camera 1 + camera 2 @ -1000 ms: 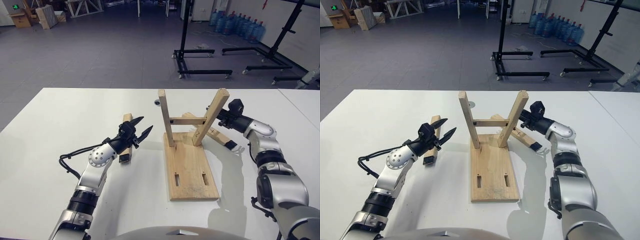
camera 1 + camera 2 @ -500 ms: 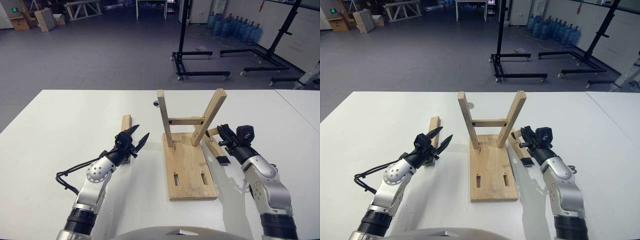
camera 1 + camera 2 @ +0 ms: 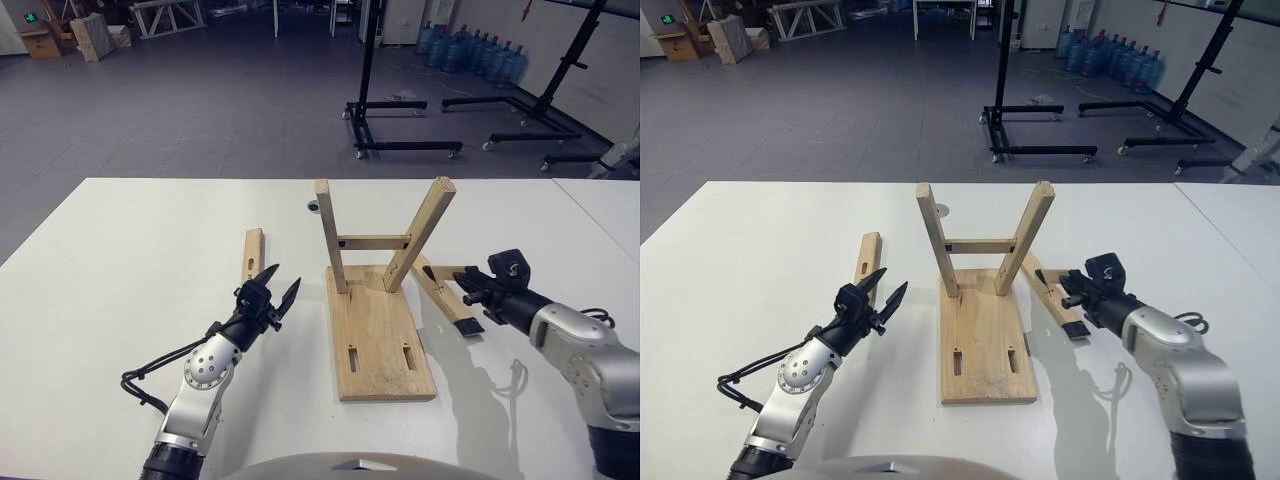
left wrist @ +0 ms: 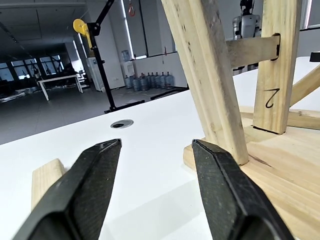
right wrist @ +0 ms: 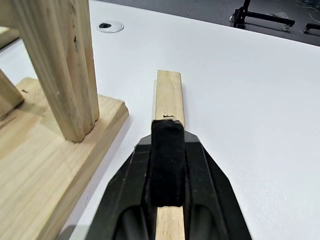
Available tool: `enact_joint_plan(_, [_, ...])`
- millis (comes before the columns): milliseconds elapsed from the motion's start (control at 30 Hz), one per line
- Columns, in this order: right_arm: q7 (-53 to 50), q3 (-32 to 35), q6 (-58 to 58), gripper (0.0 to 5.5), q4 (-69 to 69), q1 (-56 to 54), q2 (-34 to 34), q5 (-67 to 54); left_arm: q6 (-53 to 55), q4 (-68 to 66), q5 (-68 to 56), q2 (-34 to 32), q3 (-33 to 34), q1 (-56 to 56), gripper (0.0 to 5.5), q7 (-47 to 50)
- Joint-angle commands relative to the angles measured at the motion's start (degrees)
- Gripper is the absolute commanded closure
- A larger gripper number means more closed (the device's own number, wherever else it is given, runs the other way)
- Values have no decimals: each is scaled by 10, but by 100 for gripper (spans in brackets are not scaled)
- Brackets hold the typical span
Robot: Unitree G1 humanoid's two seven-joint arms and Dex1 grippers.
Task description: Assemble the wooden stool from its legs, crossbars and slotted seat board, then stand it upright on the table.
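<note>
1. The seat board (image 3: 380,340) lies flat in the middle of the table (image 3: 120,260), slots facing up.
2. The left standing leg (image 3: 330,235) and the right standing leg (image 3: 420,230) rise from its far end, joined by a crossbar (image 3: 375,242). The right one leans outward at its top. By my reading, this far side of the stool is done.
3. The two near slots (image 3: 354,355) are bare, so the second pair of legs is not yet fitted.
4. A left loose leg (image 3: 253,255) lies flat on the table, left of the board and apart from it, untouched.
5. The right gripper (image 3: 470,296) sits just right of the board. Its fingers are closed on a right loose piece (image 5: 169,95), low over the table.
6. The left gripper (image 3: 282,280) hovers near-left of the board, fingers partly open and holding nothing.
7. Left to do, I judge: seat both remaining legs, add any crossbar, then turn the stool upright.
</note>
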State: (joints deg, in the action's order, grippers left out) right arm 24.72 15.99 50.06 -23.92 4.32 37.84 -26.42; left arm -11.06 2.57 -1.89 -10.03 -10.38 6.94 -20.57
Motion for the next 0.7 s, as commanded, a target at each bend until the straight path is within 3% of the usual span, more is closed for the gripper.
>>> enact_joint_plan(33, [47,14,66,510,-13,16,63,-24,-13,11,16,16,-6,23,292,27])
enact_joint_plan(233, [132,16,132,510,-21,-45,180,-69,-35,0,41,53,-22,56,292,77])
enact_joint_plan(467, [229,-94,113,510,80,-199,276,-46,-60,-38,63,91,-42,54,292,118])
enact_joint_plan(700, [278,-118,115,510,98,-197,309,-39,-74,-43,70,104,-48,71,292,140])
